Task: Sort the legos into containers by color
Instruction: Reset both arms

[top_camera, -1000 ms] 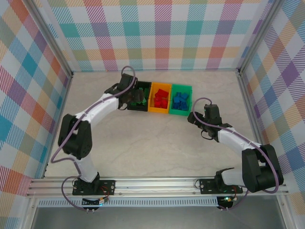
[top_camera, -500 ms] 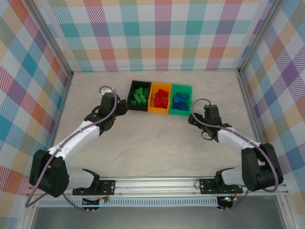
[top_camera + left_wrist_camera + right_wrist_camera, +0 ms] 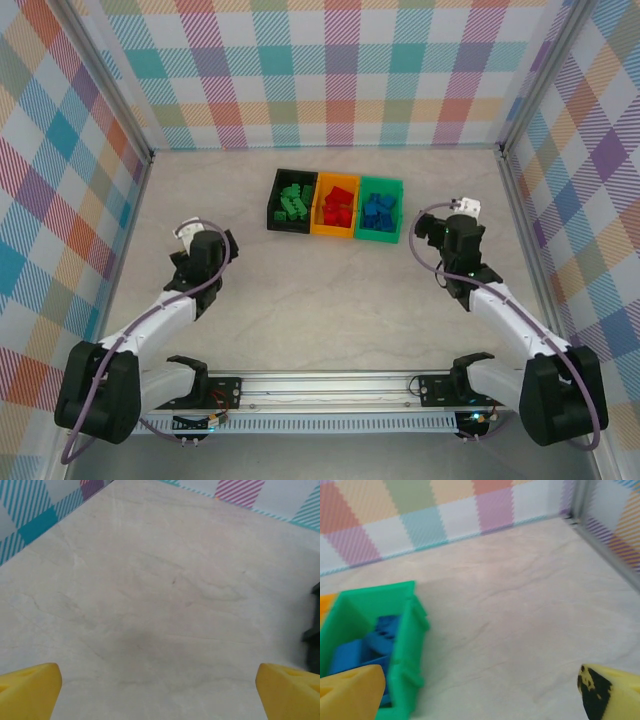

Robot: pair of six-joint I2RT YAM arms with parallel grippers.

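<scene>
Three containers stand in a row at the back middle of the table. The black bin [image 3: 288, 228] holds green legos [image 3: 293, 201], the orange bin [image 3: 333, 233] holds red legos [image 3: 337, 206], and the green bin [image 3: 378, 238] holds blue legos [image 3: 378, 210]. My left gripper [image 3: 207, 243] hovers over bare table to the left, well away from the bins. It is open and empty [image 3: 160, 695], with the black bin's edge [image 3: 315, 630] at its far right. My right gripper [image 3: 447, 226] is just right of the green bin [image 3: 405, 630], open and empty [image 3: 482, 695], beside the blue legos [image 3: 365, 645].
Checkered walls enclose the table on three sides, with a metal corner post [image 3: 580, 502] at the back right. Bare marble tabletop [image 3: 330, 300] lies between the arms and in front of the bins. The arm bases sit on a rail [image 3: 330, 385] at the near edge.
My left arm has pulled back from over the black bin, down and to the left. Both grippers have opened wider. The right gripper has shifted a little to the right.
</scene>
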